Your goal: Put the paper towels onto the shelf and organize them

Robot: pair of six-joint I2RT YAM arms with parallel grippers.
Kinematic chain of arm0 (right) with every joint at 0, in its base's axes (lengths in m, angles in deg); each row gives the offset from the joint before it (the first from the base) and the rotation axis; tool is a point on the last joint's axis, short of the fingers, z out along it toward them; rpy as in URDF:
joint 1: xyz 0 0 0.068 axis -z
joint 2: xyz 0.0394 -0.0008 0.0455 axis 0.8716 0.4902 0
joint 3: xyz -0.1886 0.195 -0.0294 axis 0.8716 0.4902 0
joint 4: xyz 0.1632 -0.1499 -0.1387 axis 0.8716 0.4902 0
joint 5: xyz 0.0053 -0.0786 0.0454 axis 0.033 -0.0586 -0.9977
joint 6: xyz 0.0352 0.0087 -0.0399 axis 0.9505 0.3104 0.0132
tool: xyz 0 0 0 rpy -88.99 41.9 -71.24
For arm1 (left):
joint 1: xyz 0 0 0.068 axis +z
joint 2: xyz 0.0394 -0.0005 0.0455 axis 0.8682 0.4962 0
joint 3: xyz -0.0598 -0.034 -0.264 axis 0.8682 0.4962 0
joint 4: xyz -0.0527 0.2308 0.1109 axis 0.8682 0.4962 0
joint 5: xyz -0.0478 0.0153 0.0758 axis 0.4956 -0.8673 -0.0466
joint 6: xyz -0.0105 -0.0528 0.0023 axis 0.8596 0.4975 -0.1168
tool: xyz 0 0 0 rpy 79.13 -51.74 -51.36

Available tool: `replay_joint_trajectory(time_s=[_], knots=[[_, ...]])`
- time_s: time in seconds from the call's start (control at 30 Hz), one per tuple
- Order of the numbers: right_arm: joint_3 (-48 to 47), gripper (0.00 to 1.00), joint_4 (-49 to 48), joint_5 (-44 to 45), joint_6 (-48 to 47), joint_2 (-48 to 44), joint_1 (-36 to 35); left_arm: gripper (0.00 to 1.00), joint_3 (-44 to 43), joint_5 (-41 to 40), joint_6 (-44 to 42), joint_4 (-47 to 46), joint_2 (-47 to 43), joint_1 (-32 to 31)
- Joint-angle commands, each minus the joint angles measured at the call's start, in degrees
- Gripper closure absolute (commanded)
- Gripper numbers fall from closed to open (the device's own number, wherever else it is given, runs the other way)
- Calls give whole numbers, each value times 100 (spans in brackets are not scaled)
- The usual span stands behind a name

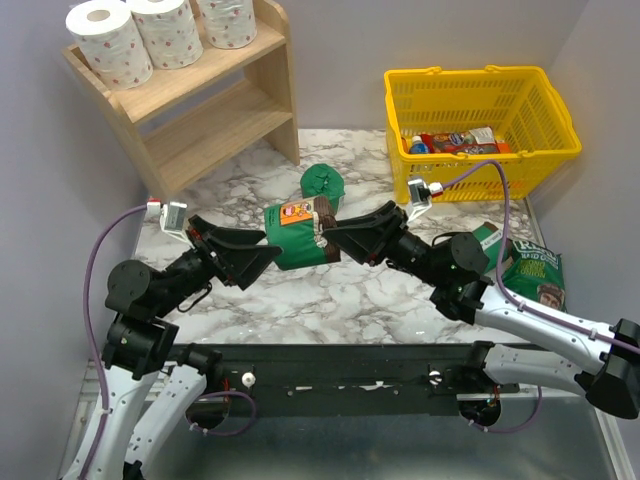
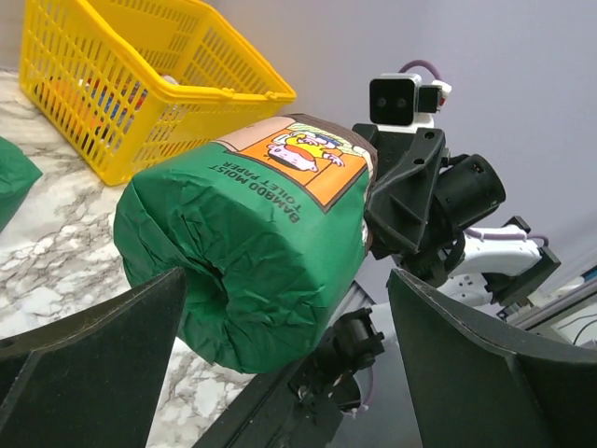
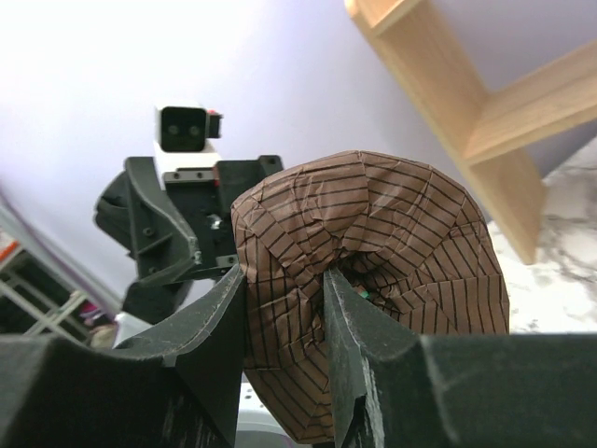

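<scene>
A dark green toilet paper roll with an orange label and brown ends hangs above the marble table between both grippers. My right gripper is opening at its brown end, one finger in the core and one outside. My left gripper is open, its jaws wide apart around the roll's green end. A second green roll lies on the table behind. Three white spotted rolls stand on the top tier of the wooden shelf at the far left; its lower tier is bare.
A yellow mesh basket with snack packets stands at the far right. A flat green packet and another green item lie by the right arm. The black base rail runs along the near edge.
</scene>
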Motion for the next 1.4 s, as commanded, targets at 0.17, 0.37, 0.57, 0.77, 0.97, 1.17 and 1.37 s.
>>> replay_joint_trajectory(time_s=[0.17, 0.37, 0.57, 0.77, 0.97, 1.17, 1.37], knots=[[-125, 57, -1296, -488, 480, 146, -2, 3, 527, 484, 374, -1028, -275, 15], [-11, 57, -1481, -419, 629, 252, 7, 11, 632, 580, 594, -1511, -214, 15], [192, 57, -1552, -331, 604, 147, 7, 7, 272, 335, 190, -757, -327, 24], [165, 57, -1428, -287, 533, 59, -1, 4, 158, 219, 259, -562, -512, 24], [148, 57, -1464, -313, 568, 102, 7, 9, 272, 430, 593, -1027, -433, 15], [235, 57, -1499, -243, 586, 85, -1, 5, -246, -50, -229, 182, -459, 24], [227, 57, -1446, -234, 577, 23, -2, 3, -739, -396, -567, 942, -416, 24]])
